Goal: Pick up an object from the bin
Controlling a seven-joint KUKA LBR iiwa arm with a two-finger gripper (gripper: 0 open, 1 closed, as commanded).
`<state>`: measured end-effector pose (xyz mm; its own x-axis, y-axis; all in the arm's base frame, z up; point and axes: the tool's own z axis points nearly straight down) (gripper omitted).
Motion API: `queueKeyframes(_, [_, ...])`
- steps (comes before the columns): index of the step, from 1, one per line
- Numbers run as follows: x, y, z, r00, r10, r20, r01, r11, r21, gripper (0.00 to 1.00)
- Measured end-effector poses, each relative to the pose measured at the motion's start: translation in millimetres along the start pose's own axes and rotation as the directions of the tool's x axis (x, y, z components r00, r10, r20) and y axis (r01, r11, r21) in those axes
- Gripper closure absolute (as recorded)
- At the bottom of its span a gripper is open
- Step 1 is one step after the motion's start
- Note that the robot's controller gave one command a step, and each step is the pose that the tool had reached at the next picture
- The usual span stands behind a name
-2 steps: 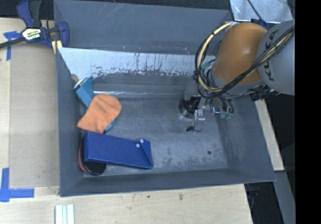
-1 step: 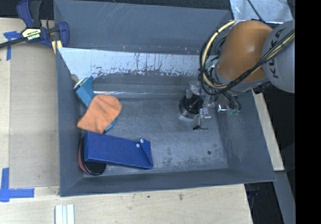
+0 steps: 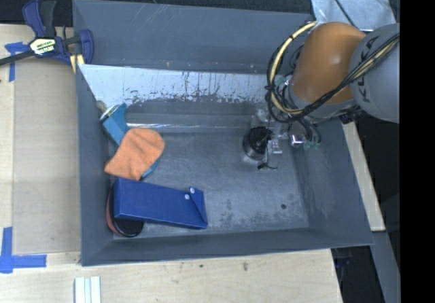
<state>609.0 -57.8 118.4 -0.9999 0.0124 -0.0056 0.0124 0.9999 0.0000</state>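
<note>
Since the gripper stood well right of the cloth, open or closed not determinable, a sound pick required centring over one thing before descent.

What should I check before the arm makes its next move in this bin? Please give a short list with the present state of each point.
1. Gripper inside the bin: ok, it is low on the right side.
2. A thing under the gripper: not ok, it is over bare floor.
3. Things to pick: ok, an orange cloth and a blue box lie on the left side, apart from the gripper.
4. Cloth lies free: not ok, it rests partly on a light blue thing.
5. Box lies free: not ok, a dark thing sticks out from under it.
6. Gripper already holds something: cannot tell.
</note>
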Motion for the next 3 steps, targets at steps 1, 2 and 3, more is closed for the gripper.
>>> queueKeyframes(1, [27.2,-4.0,14.5,0.998,0.063,-0.001,-0.063,0.998,0.0,0.0])
queueKeyframes(2, [21.9,-4.5,31.9,0.996,0.087,-0.004,-0.087,0.996,0.0,0.0])
queueKeyframes(3, [23.3,-32.4,40.0,0.986,0.163,0.01,-0.163,0.987,-0.004,0.0])
